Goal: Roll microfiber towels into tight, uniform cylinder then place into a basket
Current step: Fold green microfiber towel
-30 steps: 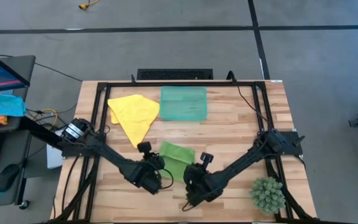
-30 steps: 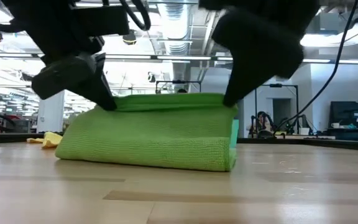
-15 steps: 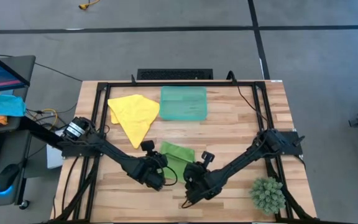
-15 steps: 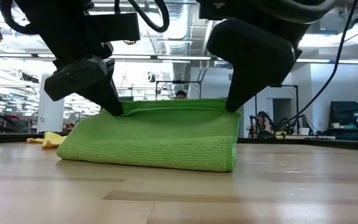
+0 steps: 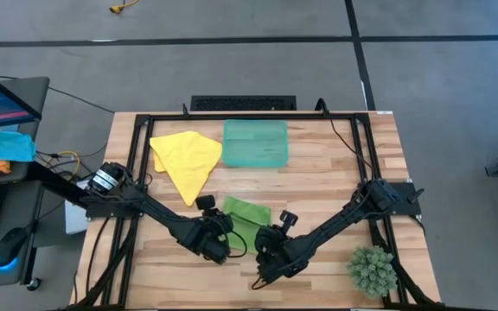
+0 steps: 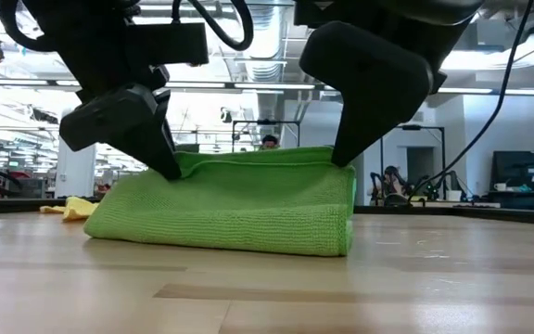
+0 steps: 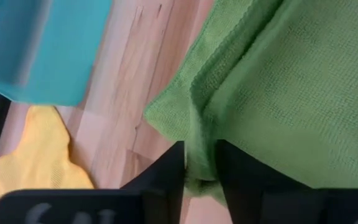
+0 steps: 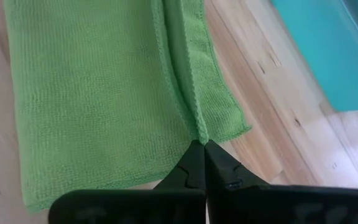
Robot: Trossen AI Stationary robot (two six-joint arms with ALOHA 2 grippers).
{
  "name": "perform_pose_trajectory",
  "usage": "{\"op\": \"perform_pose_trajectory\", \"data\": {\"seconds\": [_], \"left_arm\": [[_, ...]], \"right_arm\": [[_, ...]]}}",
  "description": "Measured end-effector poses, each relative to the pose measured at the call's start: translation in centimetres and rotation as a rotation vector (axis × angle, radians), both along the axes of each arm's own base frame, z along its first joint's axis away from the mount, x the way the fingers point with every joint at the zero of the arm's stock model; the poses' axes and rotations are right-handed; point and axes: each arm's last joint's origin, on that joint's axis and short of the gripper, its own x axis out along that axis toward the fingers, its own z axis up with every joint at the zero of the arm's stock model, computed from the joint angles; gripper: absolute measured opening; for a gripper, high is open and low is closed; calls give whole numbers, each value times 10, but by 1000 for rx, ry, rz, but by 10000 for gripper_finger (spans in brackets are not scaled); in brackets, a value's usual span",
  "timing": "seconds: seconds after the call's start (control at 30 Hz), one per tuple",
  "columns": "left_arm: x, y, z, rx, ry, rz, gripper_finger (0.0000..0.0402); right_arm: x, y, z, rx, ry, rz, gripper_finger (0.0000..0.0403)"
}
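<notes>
Worktop (image 5: pixel 318 186): pale wooden planks inside a black frame; grey floor around it; open hall with ceiling lights beyond, seen from the low view.
Green towel (image 6: pixel 230 204): lime microfiber, folded over into a flat, loose, several-layered bundle; not a tight cylinder; hemmed edges stacked along one side; lying near the front middle of the worktop, between the two arms.
Yellow towel (image 5: pixel 187 160): bright yellow, spread unrolled with one corner pointing toward the green towel; far left part of the worktop, just beside the basket.
Basket (image 5: pixel 255 142): translucent teal, shallow, rectangular; far middle of the worktop, well apart from the green towel; nothing visible inside.
Left pincer (image 7: pixel 199 171): low at the left end of the green towel; fingers (image 7: pixel 170 171) parted a little, a fold of green cloth lying between them.
Right pincer (image 8: pixel 201 149): at the right end of the green towel; fingers pressed together, nipping the towel's hemmed edge at a corner.
Plant (image 5: pixel 372 269): small green spiky ornament at the front right corner of the worktop.
</notes>
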Motion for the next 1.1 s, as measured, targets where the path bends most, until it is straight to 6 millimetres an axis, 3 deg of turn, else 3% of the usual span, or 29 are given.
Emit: {"op": "perform_pose_trajectory", "data": {"seconds": [0.2,0.53,0.77,1.1], "left_arm": [[2,-2,4,1,58,-67,133],[1,-23,19,22,45,-167,137],[-4,-35,-1,-3,-15,-283,137],[-3,-14,-27,-127,-5,-250,137]], "right_arm": [[5,-9,0,-3,12,-15,8],[14,-26,-2,63,59,-58,8],[13,-25,-3,114,86,-57,13],[13,-25,-3,127,93,-59,76]]}}
